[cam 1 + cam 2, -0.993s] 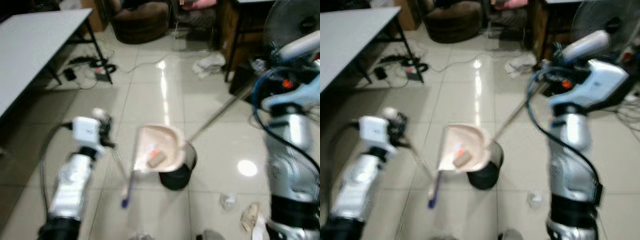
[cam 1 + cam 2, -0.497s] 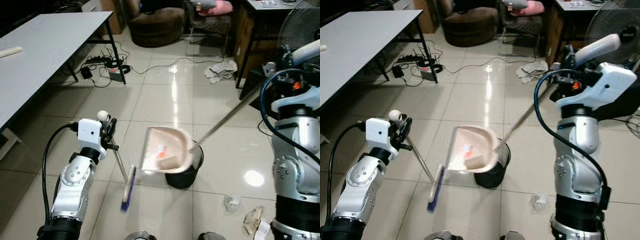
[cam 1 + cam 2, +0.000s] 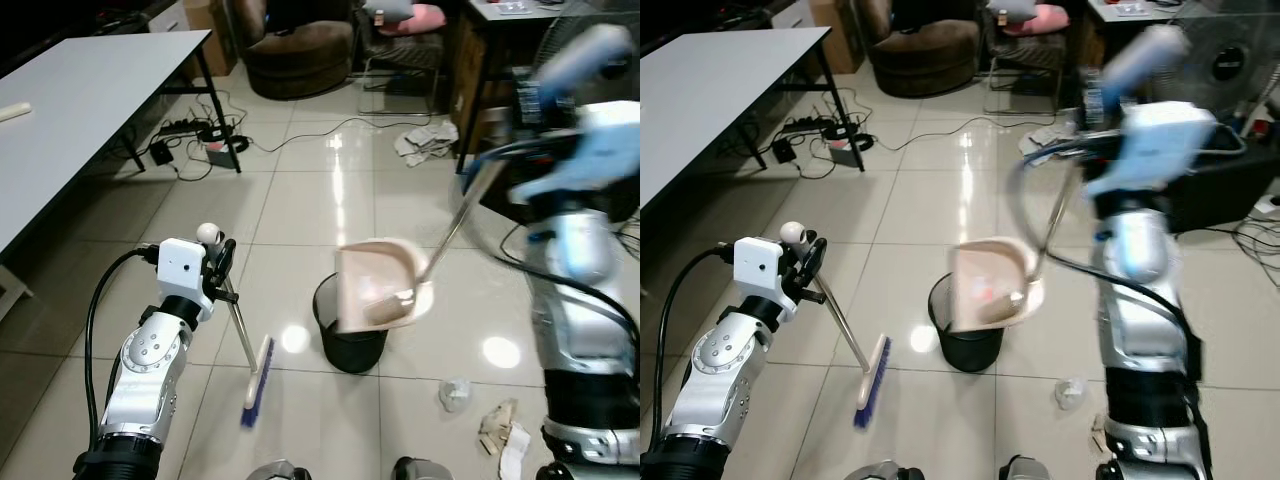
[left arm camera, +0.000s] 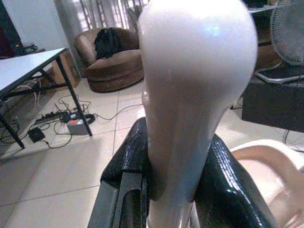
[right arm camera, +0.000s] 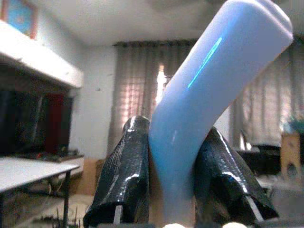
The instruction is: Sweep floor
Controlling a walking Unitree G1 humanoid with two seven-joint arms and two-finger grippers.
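My left gripper [image 3: 218, 264] is shut on the white knob [image 4: 190, 90] at the top of the broom handle, with black fingers [image 4: 127, 164] on either side. The broom's metal pole slants down to its blue head [image 3: 257, 382] on the tiles. My right gripper [image 5: 173, 156], raised at the upper right and blurred, is shut on the pale dustpan handle [image 5: 209, 90]. The long pole runs down to the pink dustpan [image 3: 381, 291], tilted over the black bin [image 3: 350, 340] with bits of litter in it.
A grey table [image 3: 70, 100] stands to the left, with cables and a power strip [image 3: 200, 140] behind its leg. A brown armchair [image 3: 300, 50] and a dark desk are at the back. Crumpled paper [image 3: 455, 395] and scraps [image 3: 498, 430] lie by my right side.
The right arm has swung the dustpan to the right and tipped it over the bin. The broom and left arm have barely moved. The camera has shifted a little.
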